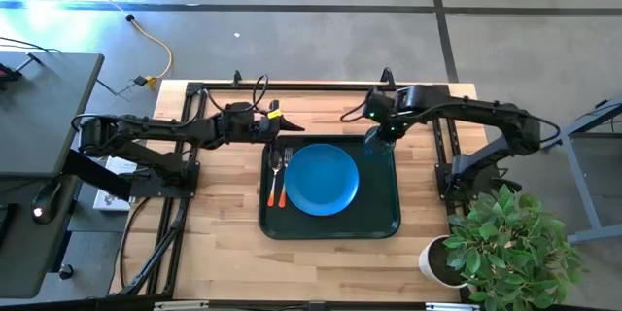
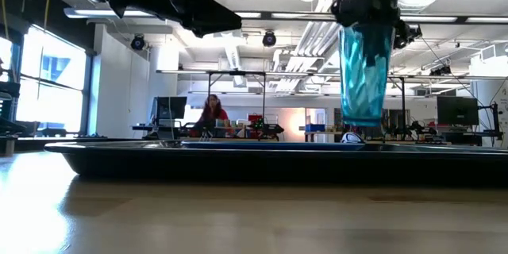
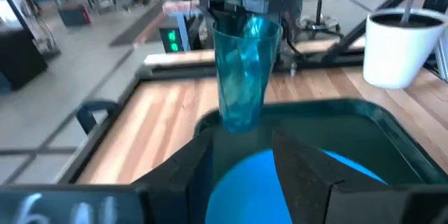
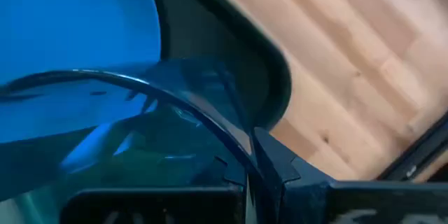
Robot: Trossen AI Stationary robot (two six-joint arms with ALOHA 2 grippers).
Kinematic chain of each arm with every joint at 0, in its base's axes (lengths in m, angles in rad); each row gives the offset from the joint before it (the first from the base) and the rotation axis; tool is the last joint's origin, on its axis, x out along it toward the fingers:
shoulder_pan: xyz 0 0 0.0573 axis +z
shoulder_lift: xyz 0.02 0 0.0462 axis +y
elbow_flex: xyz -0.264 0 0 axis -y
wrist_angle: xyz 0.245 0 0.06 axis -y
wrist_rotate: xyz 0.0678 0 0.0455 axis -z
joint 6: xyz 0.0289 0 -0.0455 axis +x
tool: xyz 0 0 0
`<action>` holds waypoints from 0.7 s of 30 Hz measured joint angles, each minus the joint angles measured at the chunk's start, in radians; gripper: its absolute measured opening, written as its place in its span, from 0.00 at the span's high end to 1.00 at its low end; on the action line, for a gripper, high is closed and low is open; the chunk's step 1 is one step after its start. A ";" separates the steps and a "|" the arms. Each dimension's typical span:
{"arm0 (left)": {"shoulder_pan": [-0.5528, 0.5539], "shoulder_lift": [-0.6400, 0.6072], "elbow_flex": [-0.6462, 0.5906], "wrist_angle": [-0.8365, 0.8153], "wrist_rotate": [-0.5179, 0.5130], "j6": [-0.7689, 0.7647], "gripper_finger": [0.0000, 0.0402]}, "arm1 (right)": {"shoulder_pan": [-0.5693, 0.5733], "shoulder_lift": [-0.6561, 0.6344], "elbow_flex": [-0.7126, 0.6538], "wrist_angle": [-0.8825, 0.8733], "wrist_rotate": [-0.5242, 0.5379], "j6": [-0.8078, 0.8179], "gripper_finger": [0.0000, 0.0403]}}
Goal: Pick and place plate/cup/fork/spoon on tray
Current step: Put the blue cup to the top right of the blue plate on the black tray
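The dark tray [image 1: 384,216] lies in the middle of the table. The blue plate [image 1: 321,180] lies flat on it. The fork [image 1: 275,170] and the spoon [image 1: 287,170] lie side by side on the tray's left part. My right gripper [image 1: 381,134] is shut on the teal cup [image 2: 365,71] above the tray's far right corner. The cup also shows in the left wrist view [image 3: 243,70]. My left gripper [image 3: 241,161] is open and empty over the tray's far left edge, pointing toward the cup. My right gripper holds the cup at its rim [image 4: 234,147], coming from above with the fingers pointing down. One finger [image 4: 276,164] shows just outside the rim; the other is inside the cup. The cup hangs upright below the gripper, its base [image 2: 363,119] clear of the tray.
A potted plant [image 1: 505,243] in a white pot [image 3: 402,45] stands at the table's near right corner. Bare wood lies to the tray's left, right and near sides. A person [image 2: 213,111] sits far off in the room behind.
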 joint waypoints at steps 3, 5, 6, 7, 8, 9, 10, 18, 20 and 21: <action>0.000 0.001 0.000 -0.031 0.000 -0.013 0.65 | 0.000 0.046 0.000 -0.026 0.003 -0.009 1.00; 0.000 0.001 0.000 -0.052 0.000 -0.010 0.64 | -0.001 0.062 0.000 -0.015 -0.014 -0.035 1.00; 0.000 0.001 0.000 -0.065 0.000 -0.010 0.64 | -0.001 0.066 0.000 -0.009 -0.028 -0.050 1.00; 0.000 0.001 0.000 -0.075 -0.001 -0.010 0.64 | -0.001 0.067 0.000 -0.001 -0.034 -0.059 1.00; 0.000 0.001 0.000 -0.080 -0.001 -0.010 0.64 | -0.001 0.068 0.000 0.011 -0.035 -0.070 1.00; 0.000 0.001 0.000 -0.085 -0.001 -0.010 0.64 | -0.001 0.069 0.000 0.024 -0.035 -0.080 1.00; 0.000 0.001 0.000 -0.094 -0.001 -0.010 0.64 | -0.004 0.070 0.001 0.030 -0.035 -0.087 1.00; -0.002 0.001 0.000 -0.135 -0.001 -0.018 0.64 | -0.024 0.071 -0.109 0.128 -0.067 -0.124 1.00; -0.002 0.001 0.000 -0.132 -0.001 -0.018 0.64 | -0.025 0.071 -0.143 0.158 -0.090 -0.135 1.00; -0.002 0.001 0.000 -0.132 -0.001 -0.018 0.64 | -0.027 0.069 -0.152 0.160 -0.098 -0.138 1.00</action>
